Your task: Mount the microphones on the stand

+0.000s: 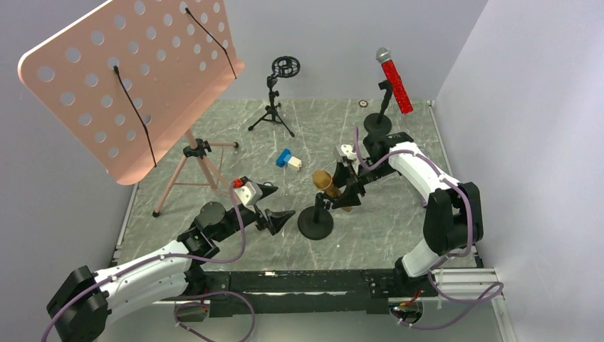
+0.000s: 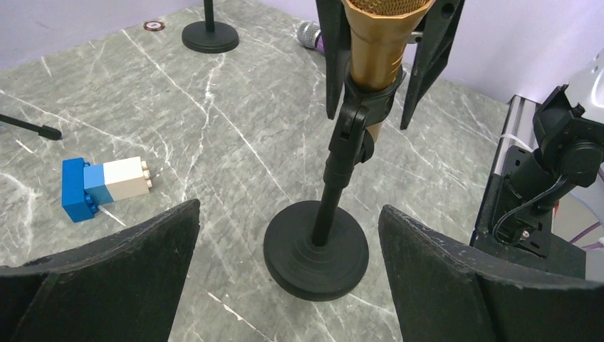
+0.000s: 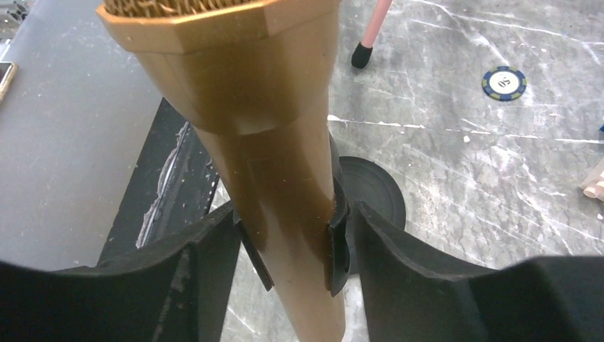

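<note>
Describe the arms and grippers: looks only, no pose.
Left arm and right arm: white link shells, bulky black joint housings, a purple cable looping loosely along each. Left gripper and right gripper: two black wedge-shaped fingers with a rough matte face, tapering to tips. A small white block sits at each wrist; the left one carries a red part.

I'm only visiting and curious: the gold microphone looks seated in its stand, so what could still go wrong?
1. The right gripper straddles the gold microphone at the clip; backing off crookedly might drag it out or tip the stand.
2. The left gripper hangs open right beside the stand's round base and could nudge it.
</note>
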You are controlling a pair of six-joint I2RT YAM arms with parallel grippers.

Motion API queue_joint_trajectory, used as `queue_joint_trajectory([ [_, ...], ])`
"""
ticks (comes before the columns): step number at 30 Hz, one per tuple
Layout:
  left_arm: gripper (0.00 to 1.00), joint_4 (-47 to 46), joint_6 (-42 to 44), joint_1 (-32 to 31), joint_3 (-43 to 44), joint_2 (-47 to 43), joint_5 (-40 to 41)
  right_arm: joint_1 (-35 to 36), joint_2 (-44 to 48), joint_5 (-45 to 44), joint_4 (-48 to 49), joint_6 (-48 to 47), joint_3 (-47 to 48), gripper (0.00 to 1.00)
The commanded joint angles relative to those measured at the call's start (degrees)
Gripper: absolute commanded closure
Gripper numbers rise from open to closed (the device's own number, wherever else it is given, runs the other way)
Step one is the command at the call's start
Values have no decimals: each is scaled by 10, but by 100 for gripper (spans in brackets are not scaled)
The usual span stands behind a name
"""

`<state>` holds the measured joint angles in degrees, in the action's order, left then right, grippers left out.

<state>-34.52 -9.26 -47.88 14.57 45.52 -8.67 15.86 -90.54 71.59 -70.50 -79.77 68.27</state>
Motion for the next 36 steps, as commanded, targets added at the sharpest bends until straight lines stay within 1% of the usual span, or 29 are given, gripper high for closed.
queue_joint_trajectory([
  [1,1,-17,-9,-2,-4,-10,15,3,-13,15,-42,-48,31,44],
  [8,1,-15,-10,-2,-2,-13,17,3,6,4,-6,-8,26,70],
  [10,1,-15,-11,-2,-2,-11,20,2,12,0,5,5,26,73],
  [14,1,-13,-14,-2,2,-5,28,-3,17,-7,4,19,44,75],
  [16,1,-17,-13,-2,4,3,28,-11,25,-16,22,51,50,76],
  [20,1,-28,-14,-2,11,17,25,-32,62,-67,126,157,40,77],
  [24,1,-24,-13,-3,17,19,20,-67,90,-109,219,234,40,77],
  [28,1,-21,-13,-3,13,14,23,-117,72,-134,274,283,77,77],
  [30,1,-27,-18,-3,8,16,23,-137,56,-152,320,315,90,77],
  [36,1,-26,-29,-3,9,21,19,-154,-7,-218,478,418,115,77],
])
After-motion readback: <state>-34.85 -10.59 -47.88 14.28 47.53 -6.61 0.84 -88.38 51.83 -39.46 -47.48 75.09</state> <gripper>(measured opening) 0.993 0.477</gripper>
